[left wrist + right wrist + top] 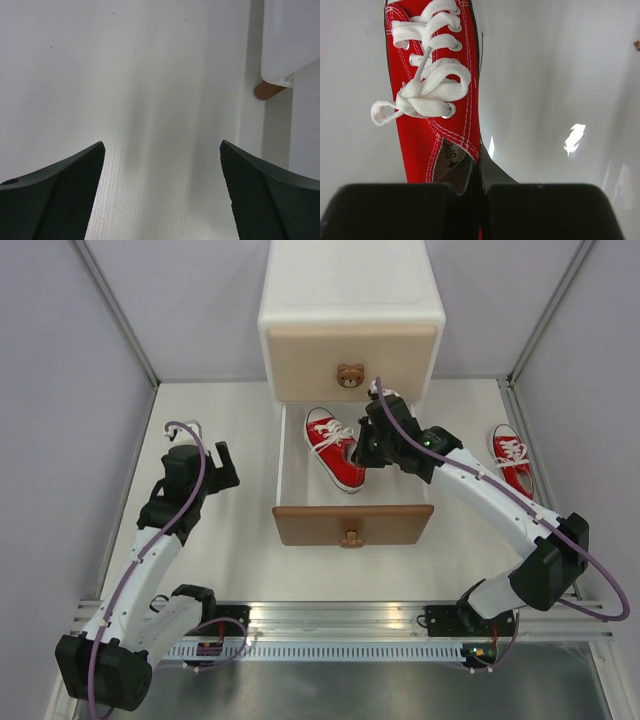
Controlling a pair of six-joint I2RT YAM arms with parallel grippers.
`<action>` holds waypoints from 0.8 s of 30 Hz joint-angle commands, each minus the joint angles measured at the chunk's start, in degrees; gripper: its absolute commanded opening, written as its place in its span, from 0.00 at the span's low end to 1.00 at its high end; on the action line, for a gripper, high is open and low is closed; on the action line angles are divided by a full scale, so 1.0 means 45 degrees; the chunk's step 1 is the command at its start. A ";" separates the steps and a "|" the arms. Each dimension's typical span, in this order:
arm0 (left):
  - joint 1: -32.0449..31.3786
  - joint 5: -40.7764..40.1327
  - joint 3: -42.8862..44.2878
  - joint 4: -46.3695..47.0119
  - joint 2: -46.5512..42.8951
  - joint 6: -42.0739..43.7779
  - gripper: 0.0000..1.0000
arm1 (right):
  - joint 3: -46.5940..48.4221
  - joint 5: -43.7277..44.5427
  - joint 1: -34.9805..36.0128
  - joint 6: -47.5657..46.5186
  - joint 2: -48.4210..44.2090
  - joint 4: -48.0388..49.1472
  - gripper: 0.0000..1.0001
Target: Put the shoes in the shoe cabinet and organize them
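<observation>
The shoe cabinet (350,310) stands at the back with its beige upper drawer closed and its lower drawer (350,524) pulled out. Inside that drawer lies a red shoe (330,443) with white laces, toe pointing to the back left. My right gripper (366,451) is shut on the side wall of this shoe (432,100) near the heel, one finger inside the opening and the other outside (481,167). A second red shoe (512,458) lies on the table to the right of the cabinet. My left gripper (210,453) hovers open and empty over bare table (162,146).
A brown cabinet leg (267,90) and the cabinet's white lower corner (287,45) show at the upper right of the left wrist view. The brown drawer front (350,524) juts toward the arms. Side walls (120,330) fence the table.
</observation>
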 commanded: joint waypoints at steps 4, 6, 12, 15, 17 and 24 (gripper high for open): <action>0.0034 0.0084 0.0030 0.0277 0.0043 0.0144 0.98 | -0.0550 0.3434 0.1387 0.2429 0.0383 0.3642 0.01; 0.0053 0.0104 0.0011 0.0278 0.0043 0.0144 0.98 | -0.0590 0.3886 0.1720 0.2820 0.0734 0.3955 0.01; 0.0034 0.0084 -0.0008 0.0297 0.0024 0.0124 0.98 | -0.0454 0.4980 0.2150 0.3464 0.1634 0.4346 0.01; 0.0034 0.0104 -0.0009 0.0277 0.0043 0.0124 0.98 | -0.0376 0.5740 0.2326 0.3660 0.1927 0.4327 0.01; 0.0034 0.0123 0.0011 0.0297 0.0063 0.0105 0.98 | -0.0337 0.6054 0.2365 0.3777 0.2142 0.4308 0.01; 0.0034 0.0143 0.0011 0.0297 0.0122 0.0124 0.98 | 0.0053 0.6291 0.2366 0.3798 0.2981 0.4171 0.01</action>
